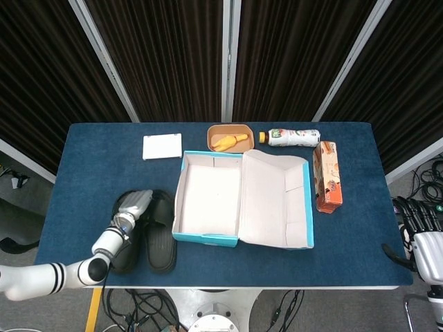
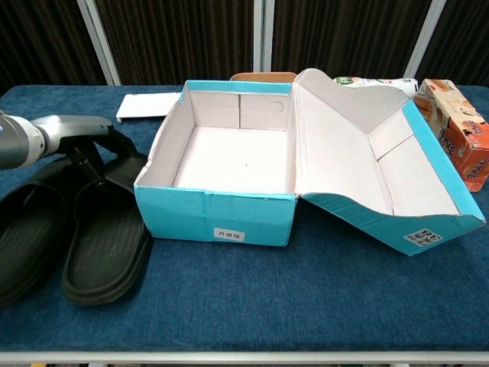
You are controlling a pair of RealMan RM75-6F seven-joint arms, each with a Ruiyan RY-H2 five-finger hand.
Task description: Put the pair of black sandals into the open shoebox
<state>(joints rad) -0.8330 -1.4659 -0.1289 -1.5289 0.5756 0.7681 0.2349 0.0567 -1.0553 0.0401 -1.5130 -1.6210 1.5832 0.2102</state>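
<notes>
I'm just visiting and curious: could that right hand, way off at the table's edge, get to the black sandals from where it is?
Probably not easily. The right hand sits off the table's right edge, with the open shoebox between it and the sandals; the left hand is already on them.

Even, bright overhead light in both views, no harsh glare. The blue table [image 1: 346,235] is evenly lit; shadows are soft and short, mostly inside the shoebox [image 2: 229,153] along its walls and under its lid at 3 o'clock. The black curtains [image 1: 173,62] at 12 o'clock are very dark, with little detail. The sandals [image 2: 99,245] read as near-black and low in contrast. Both views are sharp; the chest view shows mild wide-angle stretch at its edges.
</notes>
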